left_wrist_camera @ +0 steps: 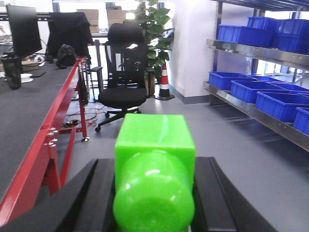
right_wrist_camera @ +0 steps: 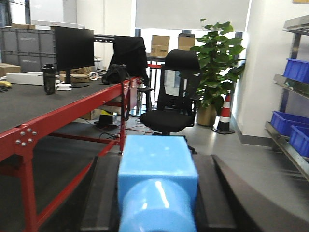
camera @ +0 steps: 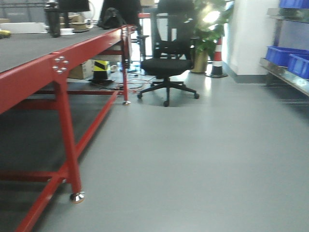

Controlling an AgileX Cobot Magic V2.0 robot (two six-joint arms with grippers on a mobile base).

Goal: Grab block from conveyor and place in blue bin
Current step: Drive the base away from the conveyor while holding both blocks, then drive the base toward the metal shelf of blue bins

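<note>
In the left wrist view a bright green block (left_wrist_camera: 155,137) with a round stud facing the camera sits between two black fingers (left_wrist_camera: 99,193); my left gripper (left_wrist_camera: 154,163) is shut on it. In the right wrist view my right gripper (right_wrist_camera: 157,162) is shut on a light blue block (right_wrist_camera: 157,183) of the same shape. The conveyor (camera: 29,48), a dark grey belt on a red frame, runs along the left of every view (left_wrist_camera: 24,111) (right_wrist_camera: 29,104). Blue bins (left_wrist_camera: 280,101) stand on a metal shelf at the right (camera: 282,55) (right_wrist_camera: 282,123). Neither gripper shows in the front view.
A black office chair (camera: 166,63) stands ahead on the grey floor, with a plant and a striped traffic cone (camera: 217,60) behind it. A dark bottle (camera: 52,19) and a monitor (right_wrist_camera: 73,48) stand on the belt's far end. Red conveyor legs (camera: 67,130) reach the floor at the left.
</note>
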